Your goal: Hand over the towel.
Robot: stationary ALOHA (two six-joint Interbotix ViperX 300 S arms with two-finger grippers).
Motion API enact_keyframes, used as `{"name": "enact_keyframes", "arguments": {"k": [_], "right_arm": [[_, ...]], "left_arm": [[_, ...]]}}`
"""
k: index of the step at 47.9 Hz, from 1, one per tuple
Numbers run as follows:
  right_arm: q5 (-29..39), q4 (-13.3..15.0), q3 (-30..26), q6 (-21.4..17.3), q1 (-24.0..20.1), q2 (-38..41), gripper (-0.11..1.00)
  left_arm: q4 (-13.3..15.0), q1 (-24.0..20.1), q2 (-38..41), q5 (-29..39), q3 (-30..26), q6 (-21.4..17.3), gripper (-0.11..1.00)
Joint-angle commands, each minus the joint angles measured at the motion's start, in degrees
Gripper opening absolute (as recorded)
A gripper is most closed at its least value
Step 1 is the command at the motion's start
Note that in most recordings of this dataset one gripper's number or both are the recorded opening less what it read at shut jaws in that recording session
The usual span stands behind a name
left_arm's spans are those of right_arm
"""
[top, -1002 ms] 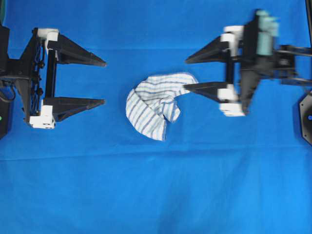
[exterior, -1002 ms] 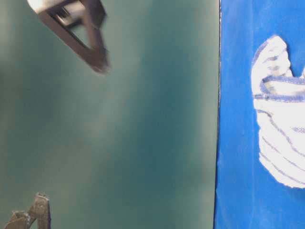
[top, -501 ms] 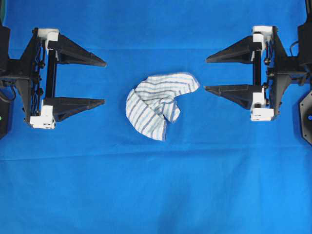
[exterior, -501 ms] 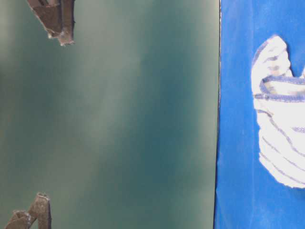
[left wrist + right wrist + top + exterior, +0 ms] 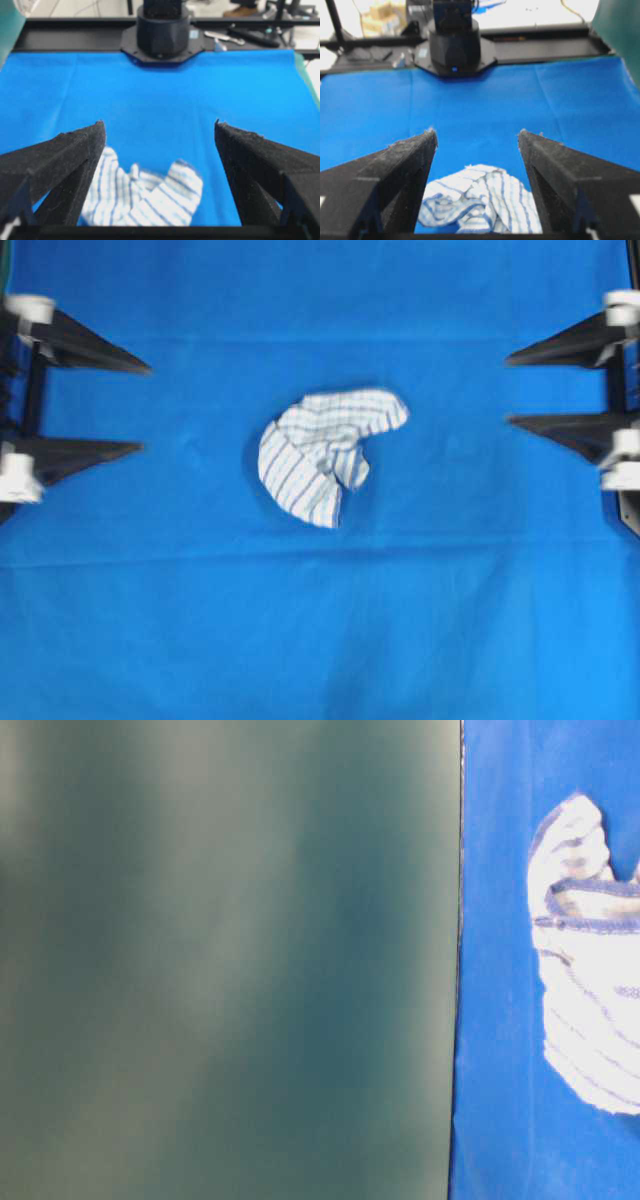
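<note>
A plain blue cloth (image 5: 320, 630) covers the tabletop from side to side, smooth except for a faint crease running across it below the middle. In the table-level view the cloth ends at a straight edge against a dull green backdrop (image 5: 220, 960). Beyond the far edges of the cloth, the wrist views show black frame rails, the dark base of the opposite arm (image 5: 161, 30) and blurred clutter in a bright room.

The towel (image 5: 325, 452) lies crumpled near the middle of the cloth, flat on the surface and touching neither arm. Its long axis runs on a slant in the overhead view, from a rounded lower-left end up to a narrower corner at the upper right, with a fold tucked under along its right side. Bare blue cloth surrounds it on every side, widest toward the bottom of the overhead view.

The left gripper (image 5: 140, 408) sits at the left edge of that view and the right gripper (image 5: 508, 390) at the right edge, both well apart from the towel. Each has its jaws spread wide and holds nothing, its tips pointing toward the towel.
</note>
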State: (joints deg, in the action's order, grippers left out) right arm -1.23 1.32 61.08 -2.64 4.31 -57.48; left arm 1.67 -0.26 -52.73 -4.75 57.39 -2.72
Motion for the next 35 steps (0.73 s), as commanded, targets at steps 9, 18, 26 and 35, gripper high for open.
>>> {"name": "enact_keyframes", "arguments": {"k": [9, 18, 26, 35], "right_arm": [[2.9, -0.2, 9.7, -0.6, -0.1, -15.8, 0.7], [4.3, -1.3, 15.4, -0.7, -0.1, -19.3, 0.68], [3.4, -2.0, 17.6, -0.7, -0.1, -18.4, 0.68], [3.3, -1.9, 17.6, -0.7, -0.1, -18.1, 0.68]], "left_arm": [[-0.1, -0.1, -12.8, 3.0, 8.2, 0.0, 0.93], [-0.1, -0.1, -21.1, 4.3, 16.1, 0.7, 0.93], [-0.1, 0.0, -26.0, 4.2, 21.5, 0.8, 0.93], [0.0, 0.0, -28.5, 4.3, 23.0, 0.8, 0.93]]}}
